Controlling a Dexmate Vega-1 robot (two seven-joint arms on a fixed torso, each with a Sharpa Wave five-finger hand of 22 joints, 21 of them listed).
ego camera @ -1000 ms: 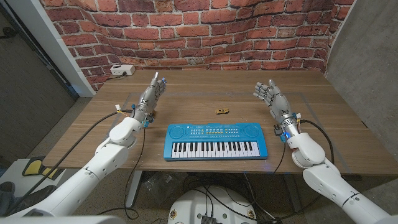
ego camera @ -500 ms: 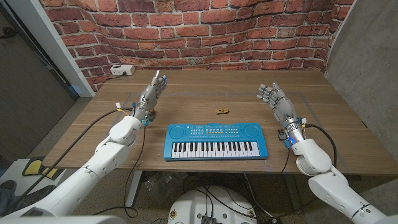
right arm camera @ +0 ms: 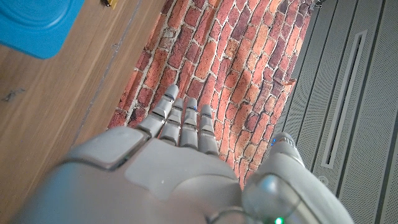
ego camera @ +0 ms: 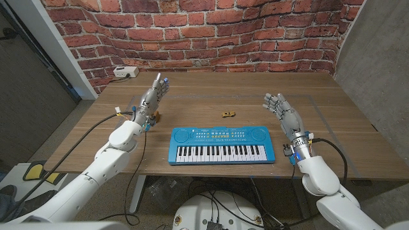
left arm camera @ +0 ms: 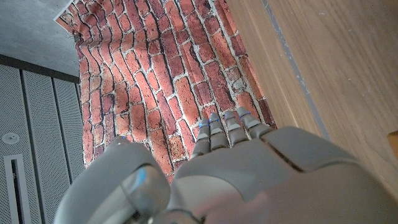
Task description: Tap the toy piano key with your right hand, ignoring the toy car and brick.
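1. The blue toy piano (ego camera: pixel 221 145) sits at the near middle of the wooden table (ego camera: pixel 332 121), its keys toward the robot.
2. The right hand (ego camera: pixel 281 109) hovers just right of the piano's far corner, holding nothing, fingers apart and lightly curled, clear of the keys.
3. The left hand (ego camera: pixel 152 99) hovers level above the table's left side, fingers straight and close together, holding nothing.
4. The small toy car (ego camera: pixel 227 114) lies just beyond the piano, untouched.
5. A white box (ego camera: pixel 126 72) rests at the far left corner by the brick wall (ego camera: pixel 211 32).
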